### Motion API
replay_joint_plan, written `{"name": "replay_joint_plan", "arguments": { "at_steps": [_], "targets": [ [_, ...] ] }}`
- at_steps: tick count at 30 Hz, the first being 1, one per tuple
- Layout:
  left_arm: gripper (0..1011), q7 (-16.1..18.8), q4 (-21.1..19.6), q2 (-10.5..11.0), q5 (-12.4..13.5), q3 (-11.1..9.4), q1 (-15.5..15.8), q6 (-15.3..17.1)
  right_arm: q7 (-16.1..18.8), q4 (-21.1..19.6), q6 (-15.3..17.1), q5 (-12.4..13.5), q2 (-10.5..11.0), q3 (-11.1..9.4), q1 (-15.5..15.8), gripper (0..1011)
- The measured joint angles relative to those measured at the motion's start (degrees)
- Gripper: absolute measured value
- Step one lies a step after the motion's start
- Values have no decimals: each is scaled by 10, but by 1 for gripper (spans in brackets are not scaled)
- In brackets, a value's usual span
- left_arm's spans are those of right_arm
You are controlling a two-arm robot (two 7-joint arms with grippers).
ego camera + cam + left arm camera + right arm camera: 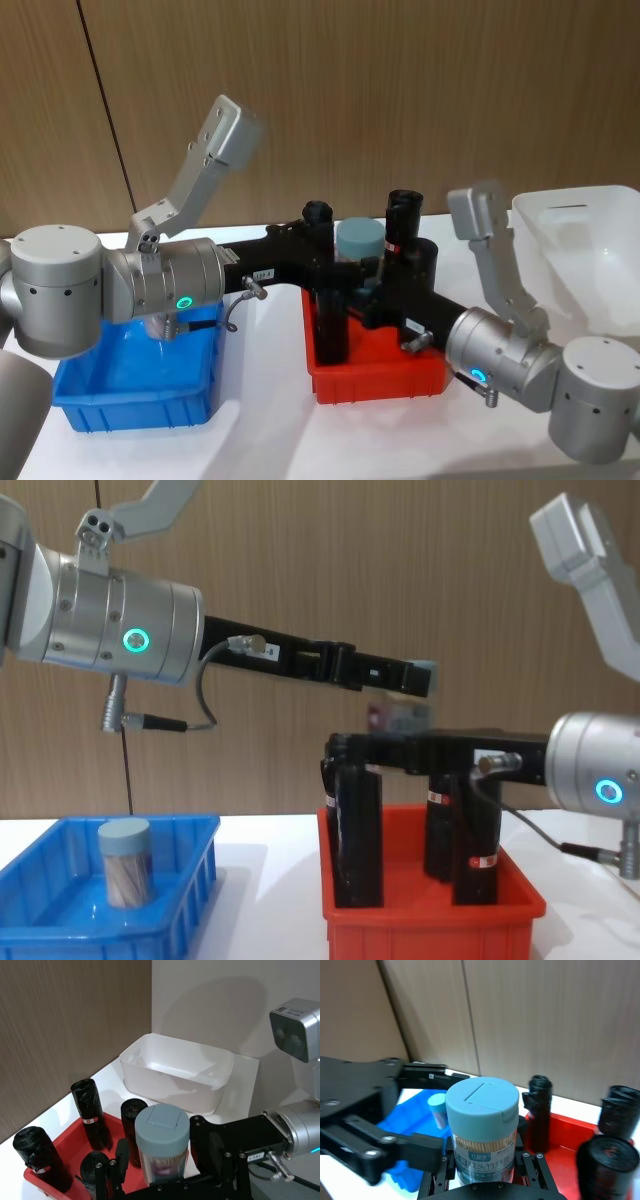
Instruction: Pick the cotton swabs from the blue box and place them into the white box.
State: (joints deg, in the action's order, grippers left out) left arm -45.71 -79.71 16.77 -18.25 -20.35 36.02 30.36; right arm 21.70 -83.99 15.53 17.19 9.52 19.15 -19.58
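One cotton swab jar (480,1130) is held clenched in the right gripper above the red bin (430,910), short of the white box (175,1075). The left gripper (482,1175) beside it is open. Released early, the jar would be dropped among the black bottles (90,1110). Both arms are stretched level, tips meeting.

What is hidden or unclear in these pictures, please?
Held cotton swabs jar: blurred in chest view; above the red bin, left claw and right claw both crowd it, but the right one bears it.
Blue box: in head view the left arm covers its far part; chest view cuts its left end, so the count of jars inside is uncertain.
White box: cut by head view's right edge.
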Motion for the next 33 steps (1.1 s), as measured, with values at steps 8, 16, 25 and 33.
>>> {"name": "replay_joint_plan", "arguments": {
  "at_steps": [8,16,25,33],
  "targets": [
    [1004,0,0,0,0,0,0,0,-30,15,-10,1,11,-15,-1,629],
    [1004,0,0,0,0,0,0,0,-63,29,-23,5,24,-34,-3,629],
    [1004,0,0,0,0,0,0,0,-102,49,-41,5,46,-64,-6,629],
    [1004,0,0,0,0,0,0,0,-134,65,-54,1,64,-89,-7,629]
  ]
}}
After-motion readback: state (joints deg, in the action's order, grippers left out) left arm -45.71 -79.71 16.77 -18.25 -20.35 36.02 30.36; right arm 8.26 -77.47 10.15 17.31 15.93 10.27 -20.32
